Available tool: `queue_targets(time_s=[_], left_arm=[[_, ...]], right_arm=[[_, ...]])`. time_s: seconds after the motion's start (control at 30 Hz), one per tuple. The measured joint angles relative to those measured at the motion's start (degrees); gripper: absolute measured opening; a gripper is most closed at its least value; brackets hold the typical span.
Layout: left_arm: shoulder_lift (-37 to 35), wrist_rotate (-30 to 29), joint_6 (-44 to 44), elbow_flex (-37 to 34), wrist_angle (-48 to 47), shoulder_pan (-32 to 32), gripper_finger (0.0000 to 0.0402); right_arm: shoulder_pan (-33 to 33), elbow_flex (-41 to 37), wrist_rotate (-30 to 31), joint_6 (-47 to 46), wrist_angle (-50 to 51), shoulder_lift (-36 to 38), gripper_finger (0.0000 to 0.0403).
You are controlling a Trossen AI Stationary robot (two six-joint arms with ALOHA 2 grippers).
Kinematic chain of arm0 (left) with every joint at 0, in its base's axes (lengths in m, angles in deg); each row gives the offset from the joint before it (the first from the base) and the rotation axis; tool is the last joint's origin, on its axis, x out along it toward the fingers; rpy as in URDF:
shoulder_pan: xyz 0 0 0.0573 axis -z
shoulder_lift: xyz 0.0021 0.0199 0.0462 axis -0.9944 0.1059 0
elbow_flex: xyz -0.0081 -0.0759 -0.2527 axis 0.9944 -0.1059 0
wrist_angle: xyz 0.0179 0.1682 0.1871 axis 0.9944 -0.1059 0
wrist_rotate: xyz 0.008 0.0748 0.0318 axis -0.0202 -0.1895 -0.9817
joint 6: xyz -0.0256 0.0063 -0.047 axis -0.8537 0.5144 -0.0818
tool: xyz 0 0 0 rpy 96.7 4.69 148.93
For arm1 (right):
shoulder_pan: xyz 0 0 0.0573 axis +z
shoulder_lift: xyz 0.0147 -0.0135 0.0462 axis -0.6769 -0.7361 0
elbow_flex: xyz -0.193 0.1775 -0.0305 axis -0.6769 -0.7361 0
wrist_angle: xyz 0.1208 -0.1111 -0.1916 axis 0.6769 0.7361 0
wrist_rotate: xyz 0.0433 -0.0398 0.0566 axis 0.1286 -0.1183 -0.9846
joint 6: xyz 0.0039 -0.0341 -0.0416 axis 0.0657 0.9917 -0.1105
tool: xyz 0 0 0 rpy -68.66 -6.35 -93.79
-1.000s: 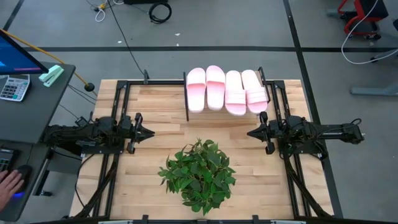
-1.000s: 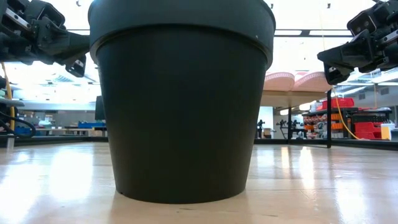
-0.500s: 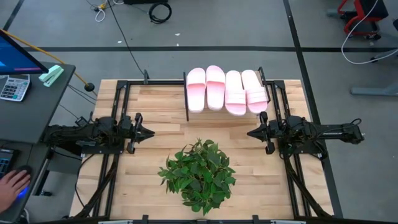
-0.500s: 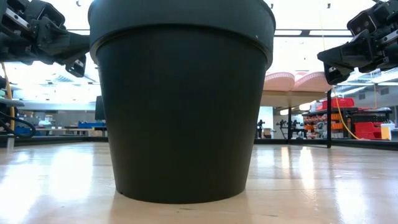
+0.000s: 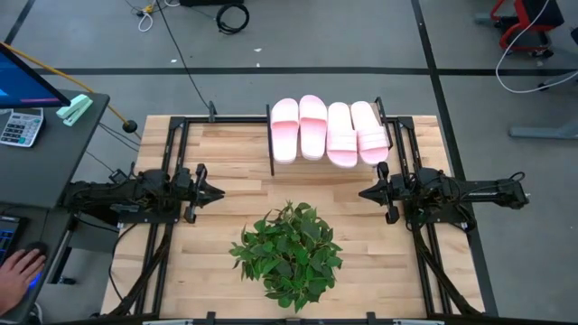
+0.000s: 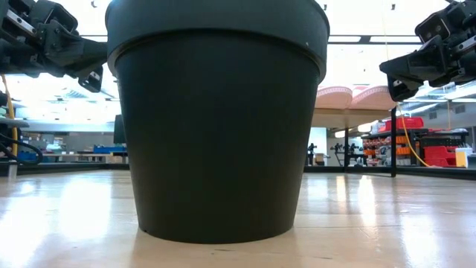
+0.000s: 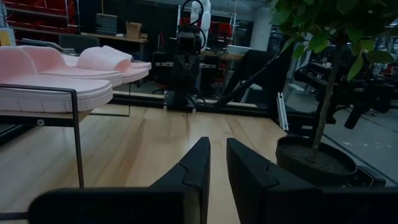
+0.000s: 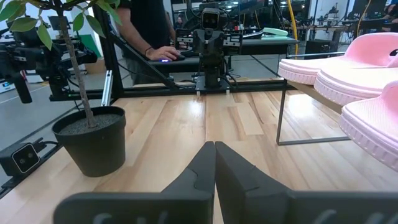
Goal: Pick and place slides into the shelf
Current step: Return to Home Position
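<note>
"At twelve o'clock on the table (image 5: 235,153), did we see anything shift over that last second?"

"Almost nothing. All four slides (image 5: 330,131) lay side by side on the shelf (image 6: 353,117), just as they had a second earlier, and neither arm had moved. Only a person's hand (image 5: 20,268), off the table past eight o'clock, had crept a little."

"And our grippers?"

"We found the left gripper (image 5: 215,192) at nine o'clock, its fingers (image 7: 198,163) a narrow slit apart with nothing between them. The right gripper (image 5: 364,192) sat at three o'clock, fingers (image 8: 200,163) pressed together and empty. Both pointed inward, well apart from the shelf."

"So what did we make of it?"

"We judged the placing done and the arms settled at rest. The two slides toward one o'clock sat slightly askew, but all of them were up on the shelf."

"What about the surface and the room?"

"We had pale wooden planks, bare except for the plant (image 5: 289,253) in its dark pot (image 6: 217,119) at six o'clock. Beyond the table we saw a grey floor with cables (image 5: 231,16) at twelve, a desk with a calculator (image 5: 20,126) at ten, and someone (image 8: 146,31) standing behind the left arm."
</note>
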Motion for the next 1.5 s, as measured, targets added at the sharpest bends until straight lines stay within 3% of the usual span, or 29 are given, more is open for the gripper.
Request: queue_targets(time_s=[1.5], left_arm=[[0.00, 0.02, 0.00, 0.00, 0.00, 0.00, 0.0060]], right_arm=[[-0.02, 0.00, -0.01, 0.00, 0.00, 0.00, 0.0014]])
